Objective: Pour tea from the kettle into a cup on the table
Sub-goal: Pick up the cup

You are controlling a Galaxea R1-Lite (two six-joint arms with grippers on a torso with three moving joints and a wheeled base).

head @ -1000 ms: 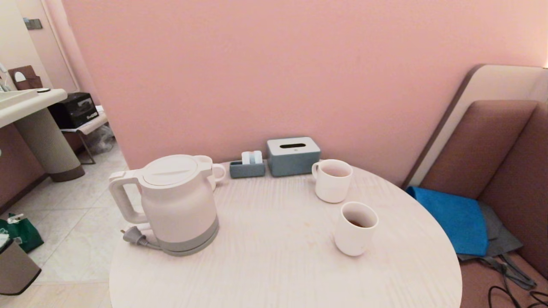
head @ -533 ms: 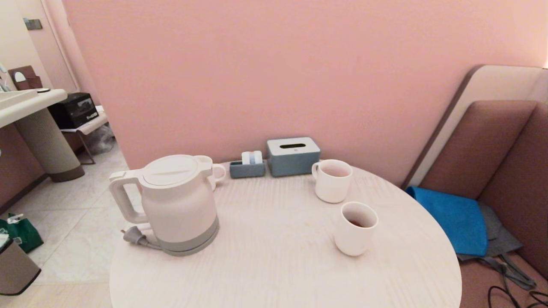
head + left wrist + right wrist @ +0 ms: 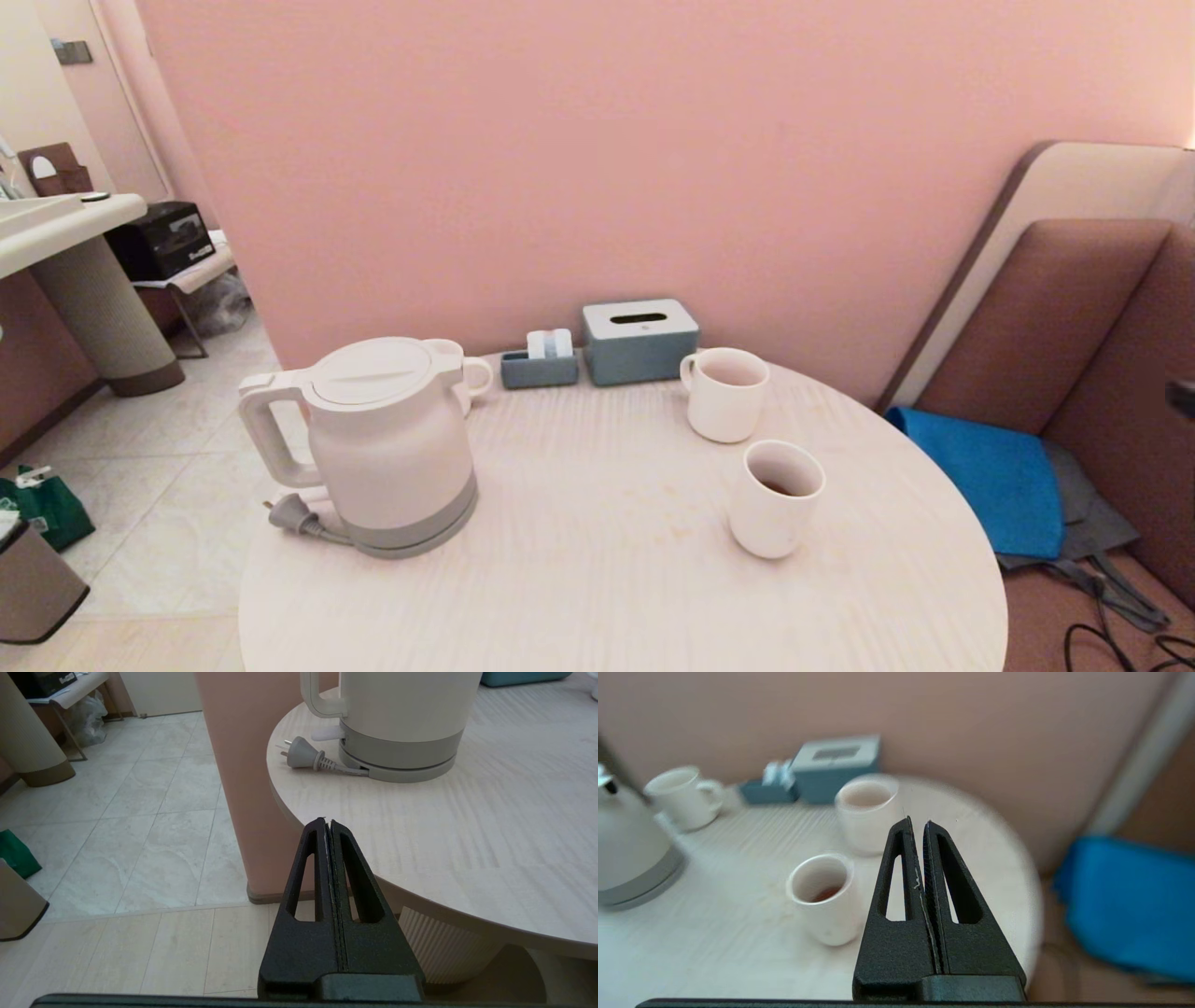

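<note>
- The white plastic electric kettle [image 3: 392, 446] with a grey bottom band and flat round lid stood upright at the left of the head view, on the round table [image 3: 607, 579] with its pale wood-grain top; its loop handle pointed toward the left edge of the frame.
- A grey plug [image 3: 292, 515] on its cord lay on the tabletop just beside the kettle's base, near the table's left rim.
- The small plain white ceramic cup [image 3: 775, 499] stood right of centre, well apart from the kettle, with a little dark reddish-brown tea [image 3: 777, 486] at its bottom.
- A wider white mug [image 3: 724, 393] stood just behind the cup, and another white mug [image 3: 467, 371] peeked from behind the kettle.
- A grey-blue tissue box [image 3: 639, 340] and a small grey-blue tray [image 3: 539, 366] sat at the table's far edge, against the pink wall [image 3: 597, 159].
- A blue cloth [image 3: 990, 476] lay on the brown bench seat [image 3: 1074, 373] at the right; pale floor tiles [image 3: 159, 467] filled the lower left.
- The left gripper [image 3: 327, 822] hung off the table's near rim, jaws pressed together and empty.
- The right gripper [image 3: 917, 822] hovered off to the right of the table, away from the cup, jaws closed on nothing.
</note>
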